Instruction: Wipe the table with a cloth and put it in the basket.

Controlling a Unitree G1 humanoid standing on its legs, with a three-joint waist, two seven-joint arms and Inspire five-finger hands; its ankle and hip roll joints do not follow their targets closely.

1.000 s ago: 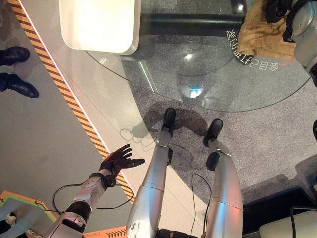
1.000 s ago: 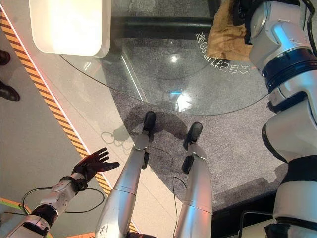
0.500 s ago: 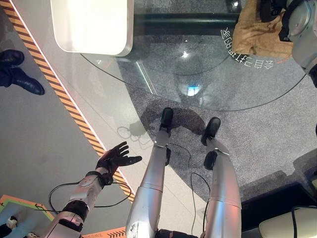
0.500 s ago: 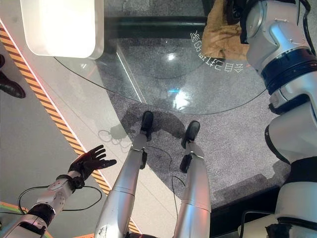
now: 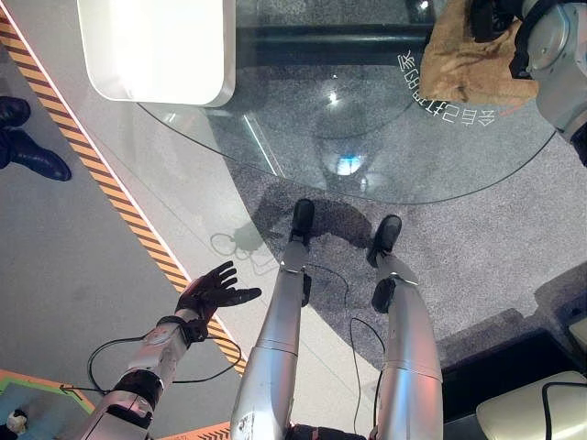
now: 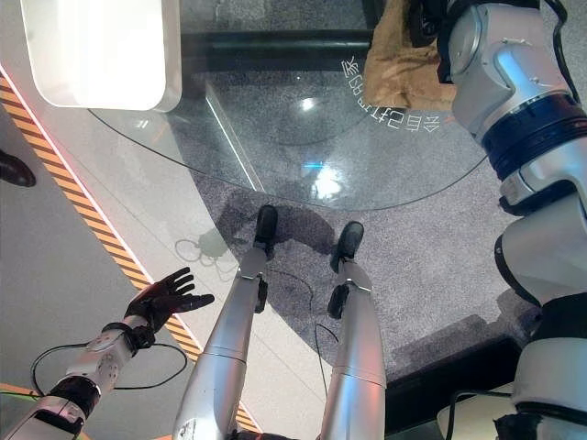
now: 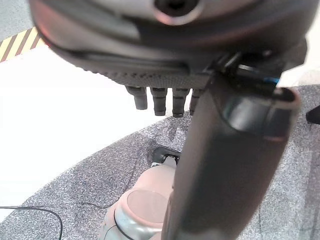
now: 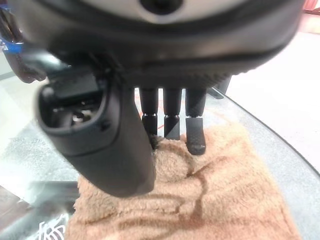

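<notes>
The cloth [image 5: 477, 60] – tan, fleecy – lies bunched on the round glass table [image 5: 303, 151] at the upper right of the head views, near the table's edge. The right hand [image 8: 170, 120] rests on it; its wrist view shows the fingers [image 8: 195, 132] extended straight, tips pressed into the pile, thumb alongside – a flat press suited to wiping, not a pinch. The cloth wrinkles around the tips. Judged: wiping has not begun; binning is not yet done. The white basket [image 5: 156, 50] sits at the upper left, well apart from the cloth. The left hand [image 5: 213, 291] hangs at lower left above the floor, fingers spread, idle
</notes>
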